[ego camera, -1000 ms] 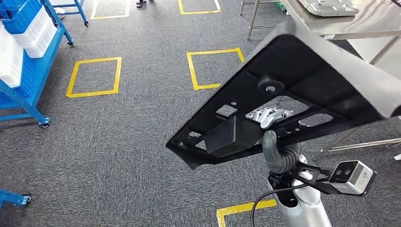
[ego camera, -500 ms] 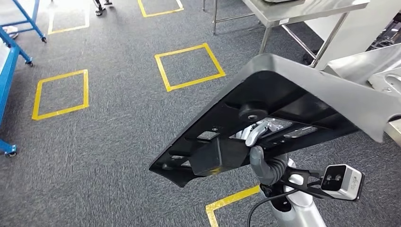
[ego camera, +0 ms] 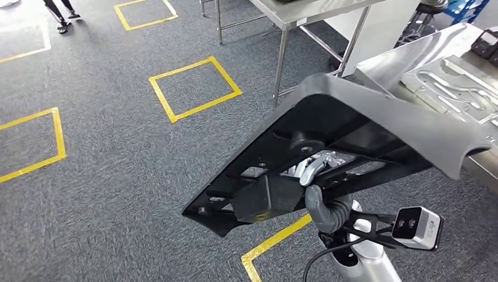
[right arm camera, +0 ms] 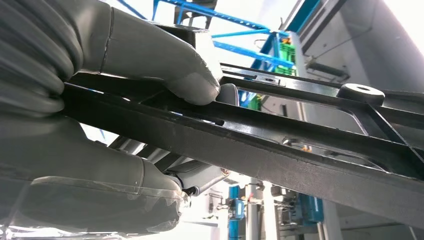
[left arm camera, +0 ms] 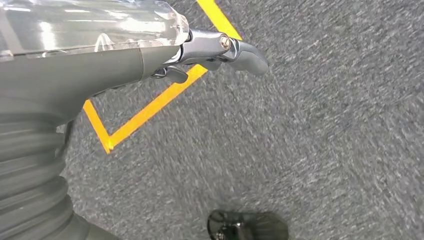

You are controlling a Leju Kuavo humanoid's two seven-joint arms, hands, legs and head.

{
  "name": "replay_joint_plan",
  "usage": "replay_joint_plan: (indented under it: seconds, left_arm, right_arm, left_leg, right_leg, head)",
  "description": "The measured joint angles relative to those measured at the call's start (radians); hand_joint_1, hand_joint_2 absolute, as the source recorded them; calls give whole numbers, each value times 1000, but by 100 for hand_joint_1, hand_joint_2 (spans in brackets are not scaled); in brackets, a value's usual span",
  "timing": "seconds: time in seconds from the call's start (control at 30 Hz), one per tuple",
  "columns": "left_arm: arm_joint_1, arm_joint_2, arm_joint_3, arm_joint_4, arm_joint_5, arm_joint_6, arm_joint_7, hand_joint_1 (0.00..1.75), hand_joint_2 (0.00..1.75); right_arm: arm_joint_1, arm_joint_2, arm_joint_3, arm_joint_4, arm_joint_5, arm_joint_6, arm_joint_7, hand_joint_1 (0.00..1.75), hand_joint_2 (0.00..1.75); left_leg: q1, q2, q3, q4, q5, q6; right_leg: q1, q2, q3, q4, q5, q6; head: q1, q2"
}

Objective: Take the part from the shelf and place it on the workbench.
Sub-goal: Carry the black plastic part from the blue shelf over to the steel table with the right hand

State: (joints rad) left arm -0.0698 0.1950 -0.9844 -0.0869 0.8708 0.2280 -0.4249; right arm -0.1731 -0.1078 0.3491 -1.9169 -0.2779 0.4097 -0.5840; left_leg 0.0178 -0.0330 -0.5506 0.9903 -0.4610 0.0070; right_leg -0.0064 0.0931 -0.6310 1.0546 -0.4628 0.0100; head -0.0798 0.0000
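Observation:
A large black part, a flat frame with holes and a grey upper face, is tilted above the floor at centre right in the head view. My right hand grips it from below at its lower edge. In the right wrist view the thumb presses on the part's black rail, with the fingers under it. The steel workbench stands at the upper right, partly behind the part. My left hand hangs over the carpet, fingers loosely extended and holding nothing.
Silver stamped panels lie on the workbench. A second steel table stands on thin legs at the top centre. Yellow tape squares mark the grey carpet. A person's legs are at the far top left.
The whole view has swung to the right: the floor squares slid left, the blue shelf left the picture, and the workbench came in at the right. The right hand keeps its grip on the part.

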Motion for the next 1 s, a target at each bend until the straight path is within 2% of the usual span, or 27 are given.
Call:
replay_joint_plan:
  seconds: [0.07,0.1,0.13,0.17,0.2,0.23,0.3,0.33,0.37,0.43,0.47,0.5,0.57,0.6,0.63,0.67,0.7,0.73,0.8,0.83,0.87,0.93,0.97,1.0]
  left_arm:
    - [2,2,4,0,0,0,0,0,175]
    - [5,2,6,0,0,0,1,0,175]
    - [6,2,8,0,0,0,1,0,175]
    - [7,2,10,0,0,0,1,0,175]
    - [7,1,11,0,0,1,1,0,175]
    - [6,1,13,0,0,2,2,0,175]
    - [5,1,17,0,0,6,5,0,175]
    - [5,2,18,0,0,8,6,0,175]
    - [5,3,20,0,0,10,8,0,175]
    - [3,4,23,0,0,9,11,0,175]
    - [0,4,25,0,0,7,12,0,175]
    - [-2,4,25,0,0,5,13,0,175]
    - [-2,3,30,0,0,4,17,0,175]
    - [1,3,35,0,0,6,19,0,175]
    - [4,3,40,0,0,9,21,0,175]
    - [7,2,46,0,0,11,21,0,175]
    - [9,1,52,0,0,13,21,0,175]
    - [9,1,58,0,0,14,20,0,175]
    - [9,0,69,0,0,14,18,0,175]
    - [10,0,73,0,0,14,17,0,175]
    - [10,0,75,0,0,14,17,0,175]
    - [9,-1,80,0,0,13,16,0,175]
    - [7,-2,82,0,0,12,15,0,175]
    - [6,-2,84,0,0,11,14,0,175]
  right_arm:
    - [0,-3,1,1,1,-1,-1,175,175]
    - [2,-4,1,2,1,-2,-1,175,175]
    - [3,-5,2,4,1,-2,-1,175,175]
    - [4,-7,2,6,2,-3,-1,175,175]
    - [5,-8,2,7,2,-3,-1,175,175]
    - [5,-10,2,8,2,-3,-1,175,175]
    - [4,-11,3,8,4,-3,-2,175,175]
    - [4,-11,3,8,5,-3,-4,175,175]
    - [4,-11,3,8,8,-4,-6,175,175]
    - [5,-11,3,8,12,-6,-8,175,175]
    - [4,-11,3,8,13,-6,-9,175,175]
    - [2,-11,2,8,13,-6,-9,175,175]
    - [-5,-12,2,10,11,-3,-9,175,175]
    - [-9,-12,3,13,9,0,-8,175,175]
    - [-12,-12,3,17,7,3,-7,175,175]
    - [-16,-12,4,21,4,7,-5,175,175]
    - [-21,-12,5,26,1,9,-2,175,175]
    - [-28,-12,7,30,-2,10,0,175,175]
    - [-44,-11,10,38,-9,10,4,175,175]
    - [-50,-11,11,40,-12,9,6,175,175]
    - [-55,-11,12,42,-16,6,10,175,175]
    - [-62,-10,14,43,-24,-3,20,175,175]
    - [-65,-10,14,44,-28,-7,23,175,175]
    - [-70,-10,16,44,-31,-10,26,175,175]
  left_leg:
    - [-1,26,2,-6,2,8]
    - [-2,40,2,-6,2,10]
    - [-3,54,2,-6,0,10]
    - [-3,67,2,-5,-1,9]
    - [-3,80,3,-4,-4,8]
    - [-3,92,5,-3,-6,6]
    - [-8,113,10,1,-14,-3]
    - [-11,123,13,3,-18,-9]
    - [-14,132,16,4,-21,-15]
    - [-14,147,19,5,-27,-26]
    - [-12,135,19,12,-35,-31]
    - [-8,113,11,34,-52,-36]
    - [-3,59,-34,138,-110,-42]
    - [-2,48,-68,209,-141,-43]
    - [-2,44,-98,267,-158,-44]
    - [-2,42,-116,296,-157,-44]
    - [-2,40,-116,285,-135,-43]
    - [-2,35,-99,236,-98,-40]
    - [1,-6,-46,101,-31,-33]
    - [2,-25,-29,56,-16,-30]
    - [2,-38,-19,33,-13,-26]
    - [0,-26,-15,26,-12,-17]
    - [1,-15,-13,21,-8,-10]
    - [2,-4,-11,16,-4,-3]
  right_leg:
    - [2,-60,-53,108,-60,5]
    - [0,-75,-86,176,-90,8]
    - [-2,-82,-111,225,-105,11]
    - [-5,-86,-119,242,-101,13]
    - [-6,-91,-106,218,-80,15]
    - [-7,-102,-74,159,-47,15]
    - [-3,-147,0,23,1,8]
    - [0,-162,21,-17,10,2]
    - [4,-167,28,-34,10,-3]
    - [4,-143,25,-35,12,-15]
    - [3,-132,25,-37,14,-21]
    - [1,-121,26,-40,16,-27]
    - [-2,-100,28,-42,18,-35]
    - [-1,-88,27,-41,18,-37]
    - [-1,-74,27,-40,18,-38]
    - [0,-59,27,-39,18,-38]
    - [0,-44,27,-37,18,-38]
    - [0,-30,27,-34,18,-37]
    - [1,-4,25,-29,16,-32]
    - [0,7,22,-27,17,-27]
    - [-1,18,19,-26,19,-21]
    - [-3,37,14,-29,24,-5]
    - [-3,27,11,-27,23,1]
    - [-1,5,4,-14,12,6]
  head:
    - [0,0]
    - [0,0]
    - [0,0]
    - [0,0]
    - [0,0]
    - [0,0]
    - [0,0]
    - [0,0]
    - [0,0]
    - [0,0]
    - [0,0]
    - [0,0]
    - [0,0]
    - [0,0]
    - [0,0]
    - [0,0]
    - [0,0]
    - [0,0]
    - [0,0]
    - [0,0]
    - [0,0]
    - [0,0]
    - [0,0]
    - [0,0]
